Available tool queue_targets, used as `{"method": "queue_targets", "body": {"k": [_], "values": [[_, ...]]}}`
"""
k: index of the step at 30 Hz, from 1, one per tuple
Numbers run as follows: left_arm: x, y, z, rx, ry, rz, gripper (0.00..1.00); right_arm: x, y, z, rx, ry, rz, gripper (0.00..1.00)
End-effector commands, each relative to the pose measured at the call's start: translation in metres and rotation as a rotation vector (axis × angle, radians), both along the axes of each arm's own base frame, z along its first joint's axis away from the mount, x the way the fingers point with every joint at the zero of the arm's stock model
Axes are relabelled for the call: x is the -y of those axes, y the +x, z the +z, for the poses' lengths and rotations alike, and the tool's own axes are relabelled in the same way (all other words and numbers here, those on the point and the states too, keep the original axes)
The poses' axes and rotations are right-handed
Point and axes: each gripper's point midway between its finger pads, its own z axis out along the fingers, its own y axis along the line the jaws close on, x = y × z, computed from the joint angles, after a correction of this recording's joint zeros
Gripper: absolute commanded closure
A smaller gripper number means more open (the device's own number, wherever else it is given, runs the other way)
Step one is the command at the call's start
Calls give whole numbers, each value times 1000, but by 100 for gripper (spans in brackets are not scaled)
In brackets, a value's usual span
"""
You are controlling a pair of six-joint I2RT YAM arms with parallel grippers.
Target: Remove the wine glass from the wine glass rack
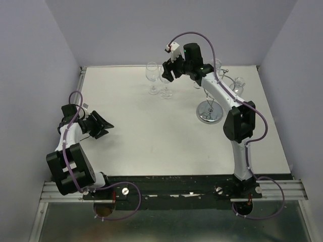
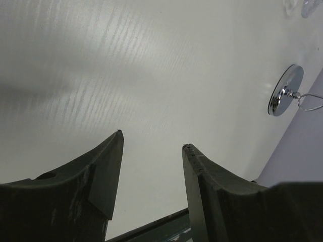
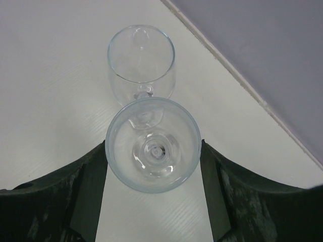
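My right gripper (image 1: 169,70) is at the far middle of the table, closed around the bowl of an upright wine glass (image 3: 153,145) whose foot (image 1: 165,94) looks to be at the table surface. In the right wrist view both fingers (image 3: 91,186) touch the sides of its rim. A second wine glass (image 3: 141,63) stands just to its left, also seen from above (image 1: 152,75). The chrome wine glass rack (image 1: 209,112) stands to the right, partly hidden by the right arm, with glasses (image 1: 238,85) still hanging on it. My left gripper (image 1: 103,126) is open and empty, low at the left.
The rack's disc base also shows in the left wrist view (image 2: 285,91). Purple walls close in the table on three sides. A black rail (image 1: 176,181) runs along the near edge.
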Motion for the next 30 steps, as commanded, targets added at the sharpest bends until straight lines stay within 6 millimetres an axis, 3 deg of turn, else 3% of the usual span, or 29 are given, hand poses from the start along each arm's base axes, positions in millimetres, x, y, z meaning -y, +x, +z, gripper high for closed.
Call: {"method": "queue_targets", "body": {"k": [1, 6, 15, 30], "values": [[-6, -4, 3, 17, 48, 1, 41, -4, 15, 24, 51, 85, -9, 47], [-9, -2, 1, 11, 48, 14, 41, -3, 24, 23, 62, 91, -16, 47], [-15, 5, -4, -8, 47, 23, 41, 6, 36, -4, 16, 78, -50, 46], [-18, 6, -9, -23, 48, 24, 41, 3, 47, -20, 6, 67, -66, 44]]}}
